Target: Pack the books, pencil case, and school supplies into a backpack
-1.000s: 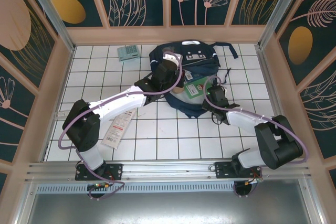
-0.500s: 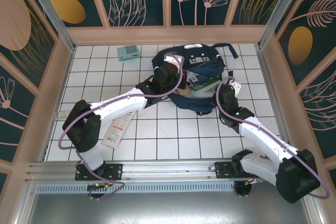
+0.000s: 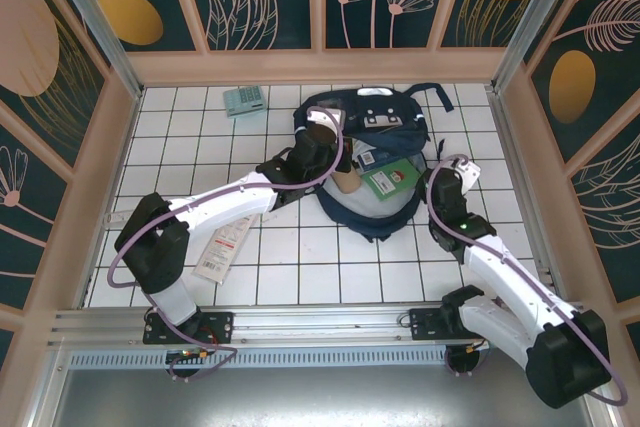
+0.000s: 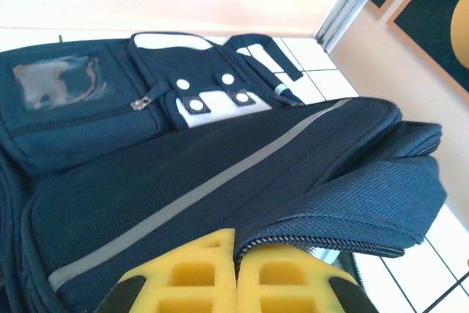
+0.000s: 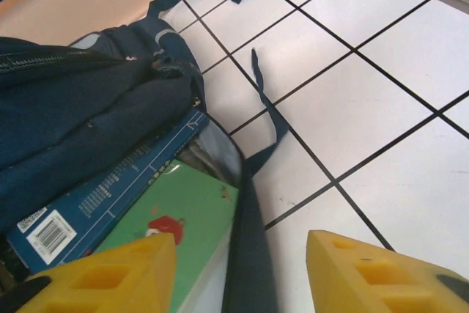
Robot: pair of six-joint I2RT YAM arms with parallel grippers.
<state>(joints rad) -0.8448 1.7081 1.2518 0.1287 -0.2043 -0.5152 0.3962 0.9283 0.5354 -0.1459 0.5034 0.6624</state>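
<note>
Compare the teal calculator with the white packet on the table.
Colour: the calculator is pale teal; the packet is white with red print. Shape: the calculator is compact, the packet long and narrow. Place: the calculator sits by the far wall, the packet toward the near edge. Both lie on the tiles, outside the backpack.

The top camera looks steeply down from behind the arm bases [image 3: 190, 327], taking in the whole bench [image 3: 300, 247]. The left wrist camera sits close over the backpack [image 4: 183, 174], facing its front; the right wrist camera looks low along its open edge. All share the backpack.
</note>
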